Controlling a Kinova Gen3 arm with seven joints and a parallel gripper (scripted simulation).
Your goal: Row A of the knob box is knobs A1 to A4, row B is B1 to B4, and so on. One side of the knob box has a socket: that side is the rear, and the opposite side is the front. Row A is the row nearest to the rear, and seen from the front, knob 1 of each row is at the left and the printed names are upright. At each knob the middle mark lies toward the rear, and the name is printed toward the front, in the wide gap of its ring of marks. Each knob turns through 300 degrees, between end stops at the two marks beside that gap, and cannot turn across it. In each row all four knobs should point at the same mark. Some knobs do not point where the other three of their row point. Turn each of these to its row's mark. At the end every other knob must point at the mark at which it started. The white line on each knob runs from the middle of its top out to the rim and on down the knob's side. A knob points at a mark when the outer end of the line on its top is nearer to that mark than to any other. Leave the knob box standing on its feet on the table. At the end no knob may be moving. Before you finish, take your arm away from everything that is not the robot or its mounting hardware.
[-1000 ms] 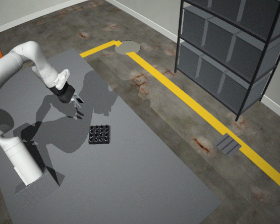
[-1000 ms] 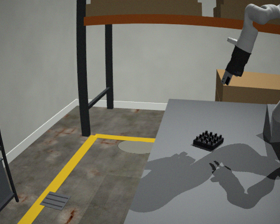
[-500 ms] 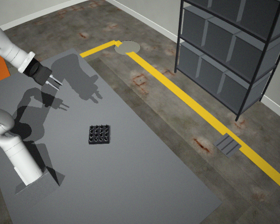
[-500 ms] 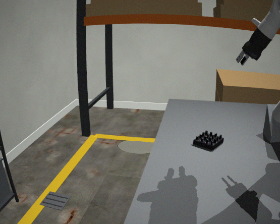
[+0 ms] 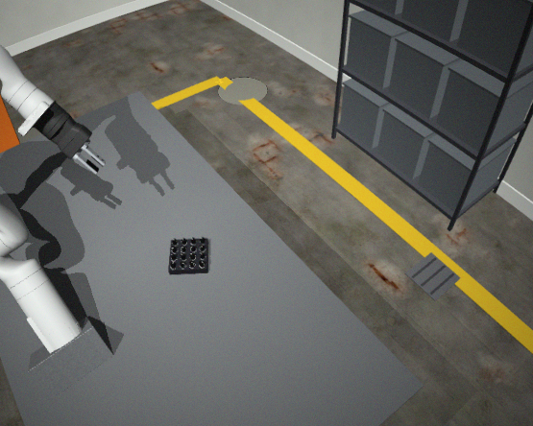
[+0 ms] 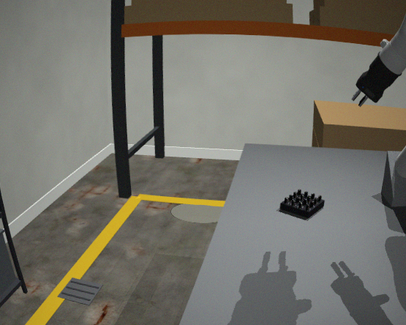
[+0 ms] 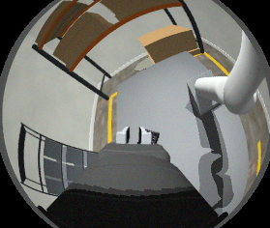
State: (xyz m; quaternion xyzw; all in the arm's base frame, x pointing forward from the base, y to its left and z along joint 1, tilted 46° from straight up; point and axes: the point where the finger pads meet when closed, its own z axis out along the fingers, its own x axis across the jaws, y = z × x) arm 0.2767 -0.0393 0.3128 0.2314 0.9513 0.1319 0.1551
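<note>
The black knob box [image 5: 188, 256] [image 6: 303, 206] stands on its feet near the middle of the grey table [image 5: 279, 336] [image 6: 264, 278], with four rows of four small black knobs. The white lines on the knobs are too small to read. My gripper [image 5: 97, 163] [image 6: 358, 100] [image 7: 134, 132] hangs high above the table's far end, well away from the box, tilted outward. Its fingers stand partly apart with nothing between them. The wrist view shows the table, wall and arm, and the knob box is partly in that view.
The arm's base block [image 5: 73, 350] [image 6: 392, 183] stands on the table near the box. A cardboard box [image 6: 363, 128] sits behind the table's far end. A dark shelf rack [image 5: 438, 67] stands on the floor, and yellow floor tape [image 5: 366, 197] runs beside the table.
</note>
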